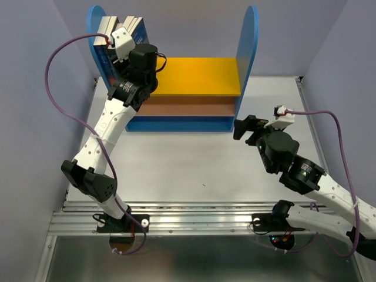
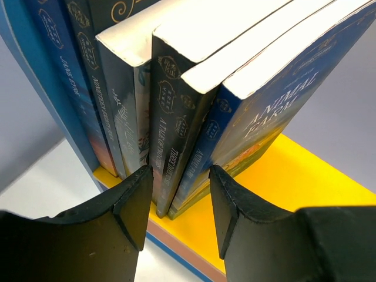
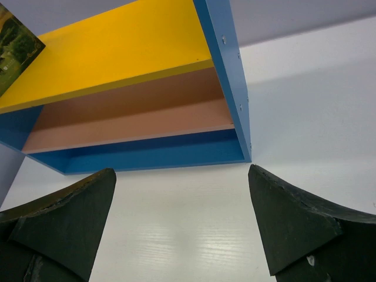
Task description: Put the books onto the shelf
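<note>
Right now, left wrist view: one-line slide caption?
Black left fingers flank the lower spines of colourful paperback books standing on the blue-sided wooden shelf's yellow upper board.

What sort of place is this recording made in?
Probably a lab test cell: plain walls enclose a white table, the left arm and right arm mount on an aluminium rail, and a small shelf holds books.

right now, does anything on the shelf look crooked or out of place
Mostly tidy. The books stand bunched at the left end of the yellow board, but the outermost one, Animal Farm, seems to lean on its neighbours with its foot splayed out instead of standing upright. Nothing looks fallen or damaged.
</note>
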`<state>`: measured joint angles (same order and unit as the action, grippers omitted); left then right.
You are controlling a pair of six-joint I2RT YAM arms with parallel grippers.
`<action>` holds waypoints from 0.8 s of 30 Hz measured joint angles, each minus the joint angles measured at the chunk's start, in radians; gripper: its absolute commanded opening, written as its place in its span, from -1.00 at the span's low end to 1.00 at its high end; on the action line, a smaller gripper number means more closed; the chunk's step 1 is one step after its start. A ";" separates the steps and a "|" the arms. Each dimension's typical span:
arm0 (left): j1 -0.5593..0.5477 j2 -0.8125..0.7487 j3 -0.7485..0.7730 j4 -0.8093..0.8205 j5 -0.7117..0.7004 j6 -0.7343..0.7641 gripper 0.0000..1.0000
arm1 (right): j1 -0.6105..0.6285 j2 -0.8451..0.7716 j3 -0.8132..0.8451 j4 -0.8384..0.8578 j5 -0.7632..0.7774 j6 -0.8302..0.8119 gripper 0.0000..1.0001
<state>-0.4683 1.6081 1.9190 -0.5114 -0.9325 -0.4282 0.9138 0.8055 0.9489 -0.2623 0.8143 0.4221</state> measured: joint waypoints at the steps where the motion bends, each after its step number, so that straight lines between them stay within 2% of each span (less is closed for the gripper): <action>1: 0.000 0.001 0.002 -0.007 0.002 -0.008 0.05 | 0.000 0.000 0.000 0.000 0.000 0.000 1.00; 9: 0.006 0.001 0.006 -0.018 0.014 -0.048 0.04 | 0.000 0.002 0.000 0.000 -0.003 0.000 1.00; 14: 0.006 0.001 0.005 -0.009 0.023 -0.052 -0.08 | 0.000 0.002 0.000 0.000 -0.003 0.000 1.00; 24: 0.015 0.001 -0.003 0.006 0.039 -0.066 -0.16 | 0.000 0.001 0.000 0.000 -0.003 0.000 1.00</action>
<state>-0.4530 1.6089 1.9160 -0.5053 -0.8936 -0.4938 0.9138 0.8066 0.9489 -0.2623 0.8112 0.4221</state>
